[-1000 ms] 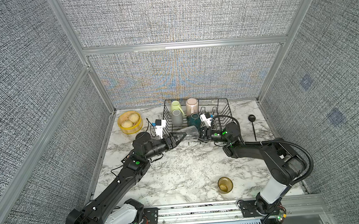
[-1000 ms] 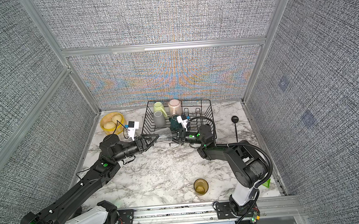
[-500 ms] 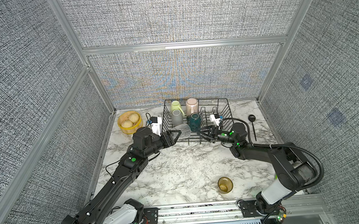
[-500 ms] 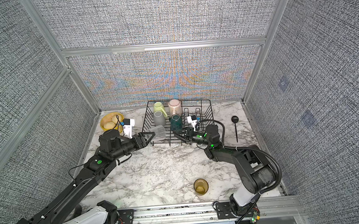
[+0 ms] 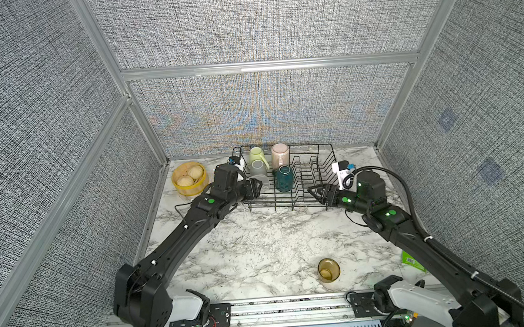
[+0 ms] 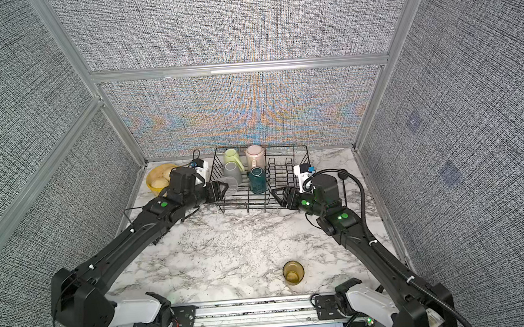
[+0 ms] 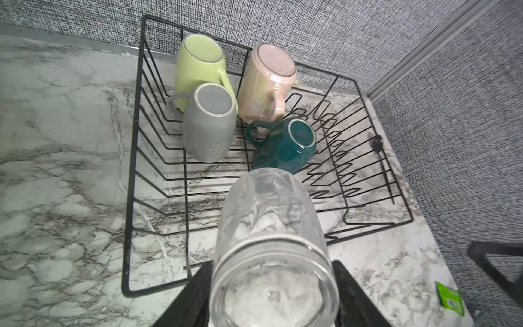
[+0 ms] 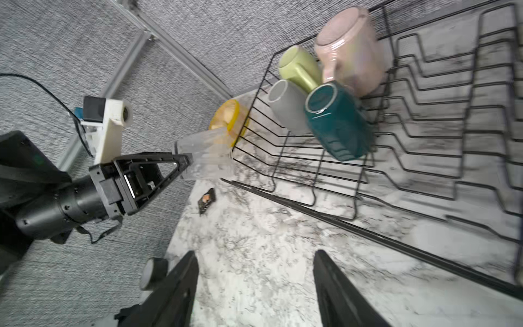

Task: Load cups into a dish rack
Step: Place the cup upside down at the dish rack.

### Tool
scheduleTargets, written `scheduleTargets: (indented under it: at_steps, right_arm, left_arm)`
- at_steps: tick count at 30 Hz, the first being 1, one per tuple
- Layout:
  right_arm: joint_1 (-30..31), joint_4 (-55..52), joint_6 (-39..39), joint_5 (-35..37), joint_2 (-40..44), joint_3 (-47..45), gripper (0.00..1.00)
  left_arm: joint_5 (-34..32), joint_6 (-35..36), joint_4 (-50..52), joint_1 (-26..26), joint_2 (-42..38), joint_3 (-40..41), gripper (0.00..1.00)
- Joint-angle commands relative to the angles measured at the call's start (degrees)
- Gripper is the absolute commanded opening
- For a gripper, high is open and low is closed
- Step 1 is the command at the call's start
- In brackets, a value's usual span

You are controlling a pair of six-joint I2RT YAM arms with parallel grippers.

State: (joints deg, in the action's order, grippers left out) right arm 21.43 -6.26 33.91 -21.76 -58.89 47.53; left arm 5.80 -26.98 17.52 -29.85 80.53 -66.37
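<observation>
The black wire dish rack (image 5: 327, 153) stands at the back. Inside it, bottoms up, are a light green mug (image 5: 255, 154), a grey mug (image 5: 258, 170), a pink mug (image 5: 280, 155) and a dark teal mug (image 5: 284, 179). My left gripper (image 7: 273, 271) is shut on a clear glass (image 7: 271, 220), which lies level over the rack's front left corner (image 7: 133, 170). My right gripper (image 8: 256, 253) is open with nothing in it, and hovers by the rack's front right corner in both top views (image 5: 314, 192) (image 6: 277, 196). An amber tumbler (image 5: 328, 269) stands upright near the front edge.
A yellow steamer basket with buns (image 5: 190, 178) sits left of the rack, behind my left arm. A black spoon (image 7: 377, 141) lies right of the rack. A green packet (image 5: 412, 259) lies at the front right and a small dark packet (image 8: 206, 199) by the rack's front left.
My right gripper has opened, let go of the clear glass and drawn back to the right. My left gripper has carried the glass left and back to the rack's front left corner.
</observation>
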Motion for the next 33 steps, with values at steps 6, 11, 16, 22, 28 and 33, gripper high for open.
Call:
scheduleTargets:
  at_steps: [6, 11, 16, 22, 28, 33]
  right_arm:
    - [0.1, -9.0, -5.5, 10.4, 4.1, -1.8, 0.76]
    - [0.1, -10.1, -5.7, 12.6, 4.4, -1.6, 0.99]
    - [0.1, -11.5, -6.3, 15.3, 5.6, -1.8, 0.99]
    - [0.1, -12.3, -6.3, 15.8, 5.8, -1.6, 0.99]
    - [0.1, -14.0, -7.2, 16.4, 6.0, -0.2, 0.99]
    - [0.1, -13.5, -7.1, 16.7, 6.3, -0.4, 0.99]
  left_arm:
    - [-6.0, 8.8, 6.5, 0.0, 12.9, -10.0, 0.51]
    - [-6.9, 10.1, 7.6, 0.0, 19.7, -14.4, 0.51]
    - [-8.1, 10.6, 9.8, -0.1, 24.5, -17.5, 0.51]
    - [-9.0, 10.9, 13.6, 0.0, 29.3, -20.9, 0.53]
    - [-9.3, 11.7, 17.1, -0.1, 32.4, -23.8, 0.56]
    - [-8.8, 11.9, 18.4, 0.0, 32.8, -24.8, 0.61]
